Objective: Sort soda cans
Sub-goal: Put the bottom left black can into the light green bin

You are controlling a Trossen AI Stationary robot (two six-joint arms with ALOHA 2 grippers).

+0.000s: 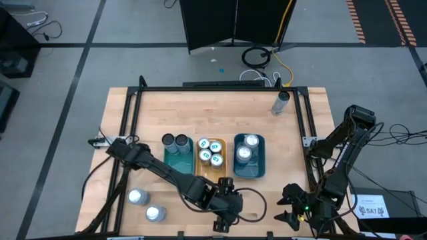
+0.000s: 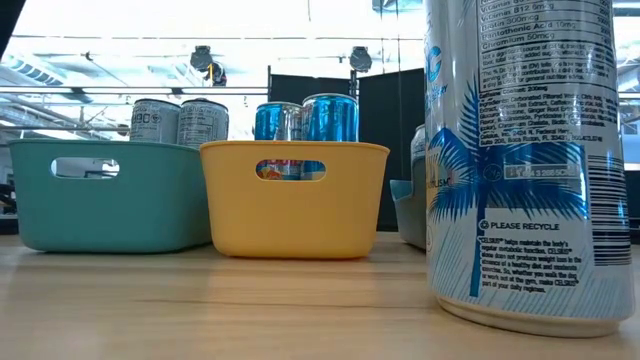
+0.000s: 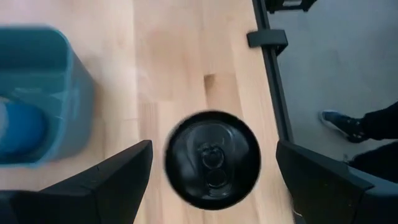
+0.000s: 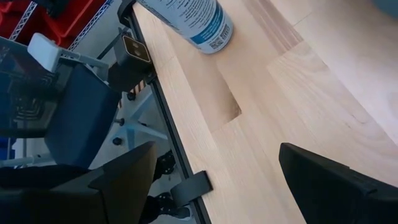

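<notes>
Directly below the spread left hand (image 3: pixel 211 180) stands a black-topped can (image 3: pixel 212 159).

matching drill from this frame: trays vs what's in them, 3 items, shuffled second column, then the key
Things:
1. teal tray
2. orange tray
3. blue tray

Contents:
A. four cans with blue-green top marks
B. two silver-topped cans
C. two dark-topped cans

Pairs: 1-C, 2-A, 3-B
</notes>
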